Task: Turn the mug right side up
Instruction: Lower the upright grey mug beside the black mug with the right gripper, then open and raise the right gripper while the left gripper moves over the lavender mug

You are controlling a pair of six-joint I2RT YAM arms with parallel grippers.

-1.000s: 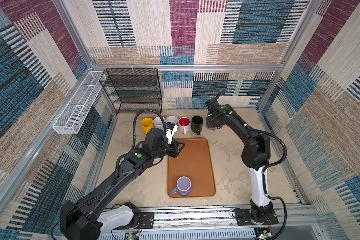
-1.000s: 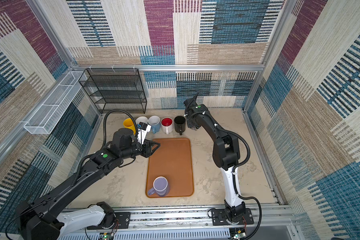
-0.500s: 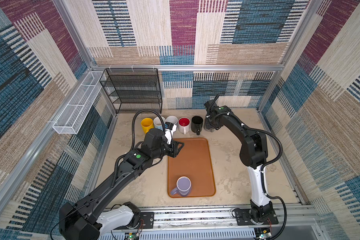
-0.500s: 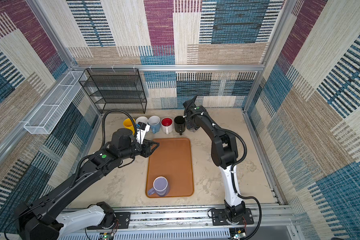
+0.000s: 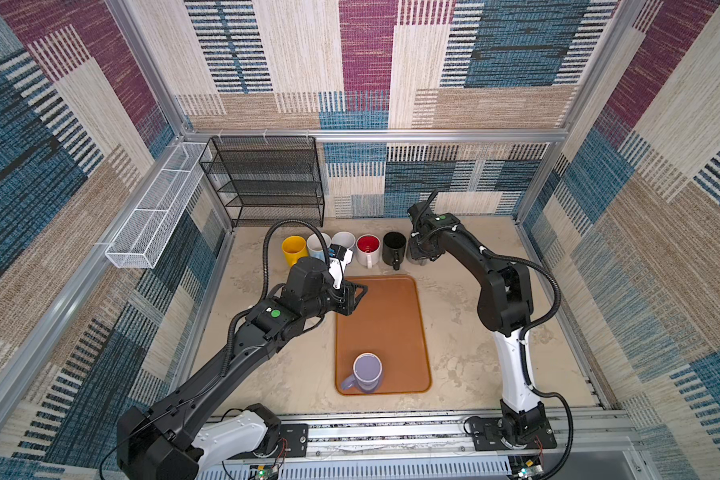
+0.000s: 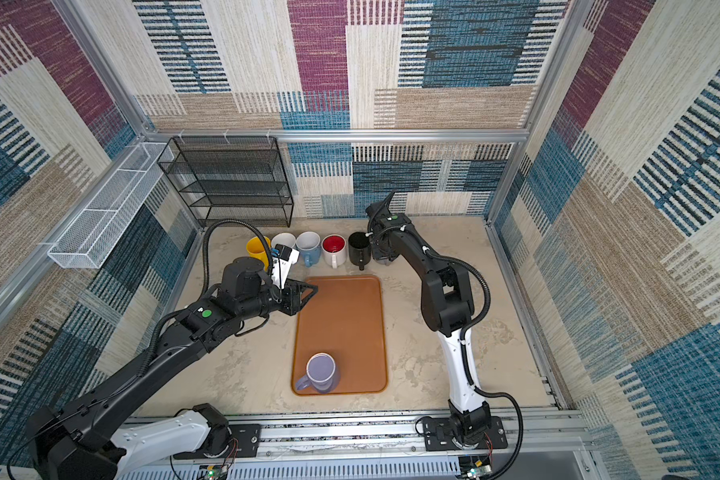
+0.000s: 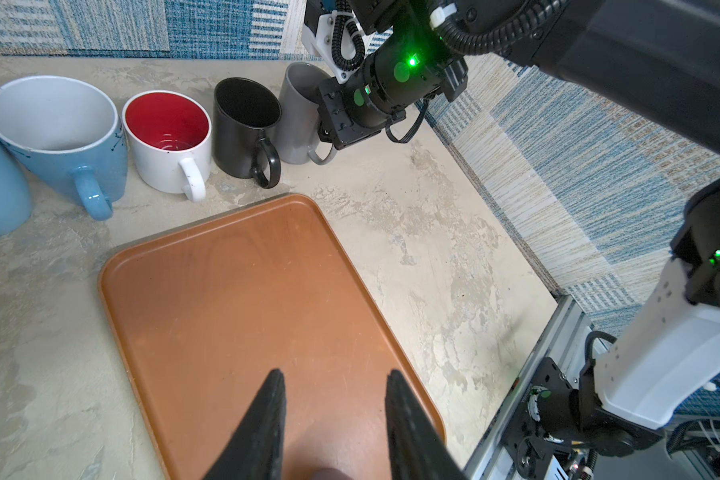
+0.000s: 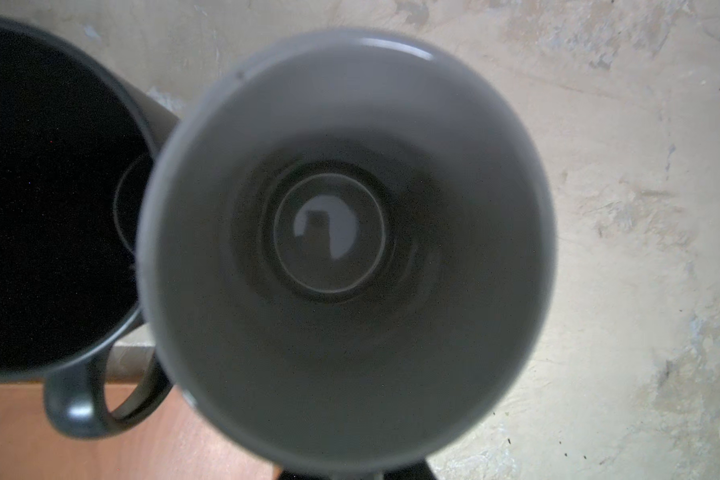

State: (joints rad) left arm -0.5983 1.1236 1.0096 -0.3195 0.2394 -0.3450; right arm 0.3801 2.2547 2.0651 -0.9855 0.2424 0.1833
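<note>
The grey mug (image 8: pixel 341 232) stands mouth up at the right end of the row of mugs along the back of the table (image 5: pixel 466 332), just beside the black mug (image 7: pixel 244 124); from the right wrist view you look straight down into its hollow to the ring at the bottom. The right gripper (image 7: pixel 336 124) sits directly over it and against its handle side, jaws drawn nearly together in a pinch on the mug, though the exact spot they bite is hidden behind the gripper body. In both top views the mug is almost wholly covered by that gripper (image 5: pixel 420 251). The left gripper (image 7: pixel 335 386) hangs over the far left corner of the brown tray (image 5: pixel 383 316), well apart from the grey mug, its fingers spread with nothing between them. A purple mug (image 5: pixel 366 372) rests at the near end of the tray. Against a second ago, the right gripper has come down a little. The left arm and the purple mug sit where they were.
</note>
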